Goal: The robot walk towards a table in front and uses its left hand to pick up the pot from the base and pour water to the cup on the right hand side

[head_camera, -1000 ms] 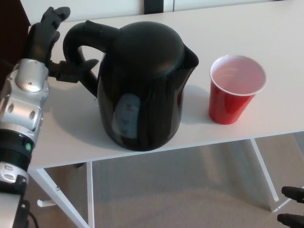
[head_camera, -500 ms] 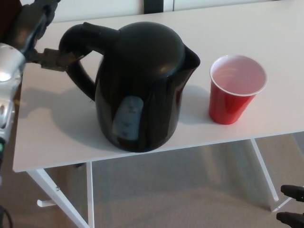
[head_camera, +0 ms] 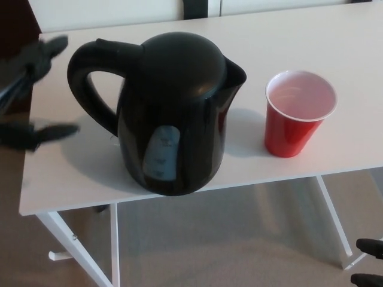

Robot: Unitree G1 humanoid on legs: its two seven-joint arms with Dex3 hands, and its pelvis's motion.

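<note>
The black pot [head_camera: 173, 113] stands upright on the white table [head_camera: 335, 36], its handle [head_camera: 84, 78] to the left and its spout towards the red cup [head_camera: 297, 113]. No separate base shows under it. The cup stands upright to the pot's right, a small gap away. My left hand [head_camera: 27, 69] is motion-blurred at the picture's left edge, open, with fingers spread above and below handle height and clear of the handle. Only a black bit of my right hand [head_camera: 368, 263] shows, low at the bottom right corner, below the table.
The table's front edge [head_camera: 239, 182] runs just before the pot and cup. White table legs [head_camera: 114, 245] and grey carpet [head_camera: 227, 239] lie below. A white wall panel [head_camera: 119, 9] stands behind the table's back edge.
My left hand has come off the pot's handle and swung left and down, now blurred. The pot has shifted slightly to the left. The cup has not moved.
</note>
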